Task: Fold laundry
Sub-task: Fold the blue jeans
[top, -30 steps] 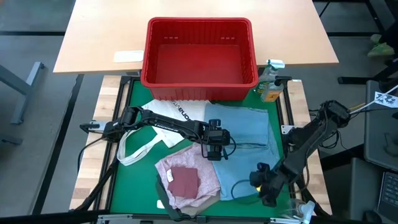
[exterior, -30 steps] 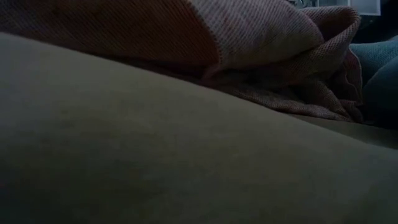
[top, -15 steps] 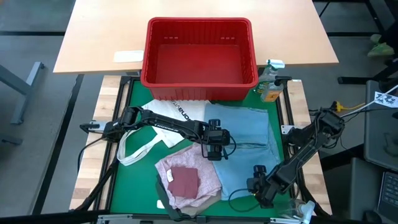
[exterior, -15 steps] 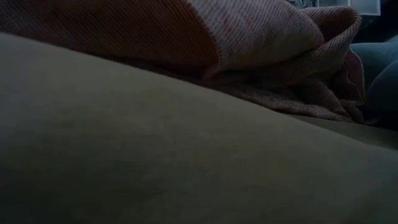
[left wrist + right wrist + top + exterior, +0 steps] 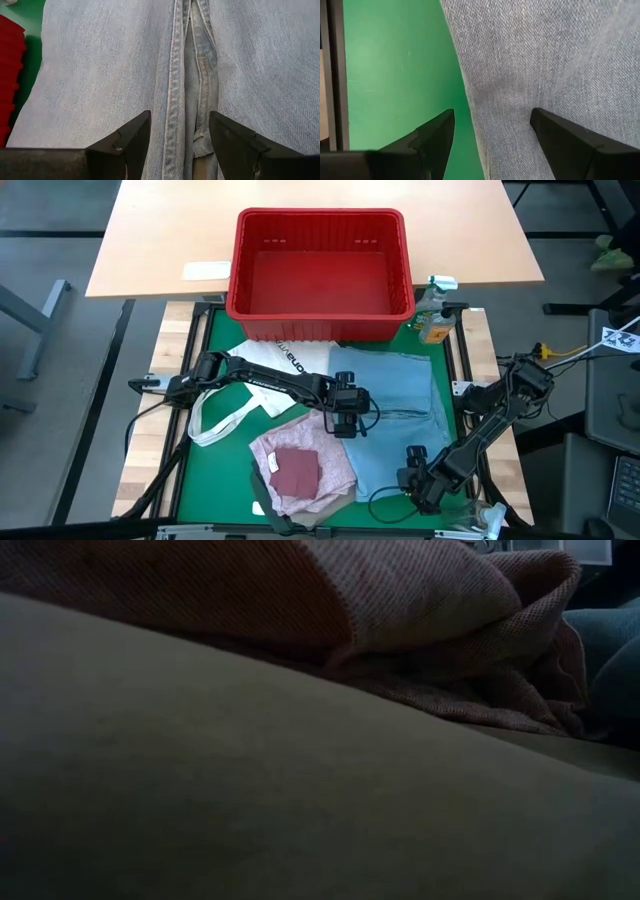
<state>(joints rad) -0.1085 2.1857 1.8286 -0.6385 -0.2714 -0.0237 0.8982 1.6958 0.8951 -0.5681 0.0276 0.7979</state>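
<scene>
Light blue jeans (image 5: 400, 395) lie spread on the green mat (image 5: 220, 470). My left gripper (image 5: 345, 426) is open over their left part, with its fingers on either side of the central seam (image 5: 175, 75). My right gripper (image 5: 412, 480) is open and points down at the jeans' near right edge (image 5: 465, 85). One of its fingers is over the mat (image 5: 395, 65), the other over denim (image 5: 545, 50). A mottled pink top (image 5: 300, 465) lies bunched to the left of the jeans. In the low view a beige cloth (image 5: 250, 790) fills the foreground. My left gripper stands over the jeans' seam; whether its fingertips (image 5: 142, 122) touch the denim, I cannot tell. My right gripper straddles the jeans' edge from above; whether its fingertips (image 5: 445, 120) touch cloth or mat, I cannot tell.
A red basket (image 5: 320, 320) stands at the mat's far edge. A white tote bag (image 5: 250, 380) lies under my left arm. A spray bottle (image 5: 435, 315) stands at the far right corner. Bare mat shows at the near left.
My right gripper has come down toward the jeans' near right edge and a little toward the table's left, rolling as it sank. It has kept its fingers open. The jeans and my left arm have not moved.
</scene>
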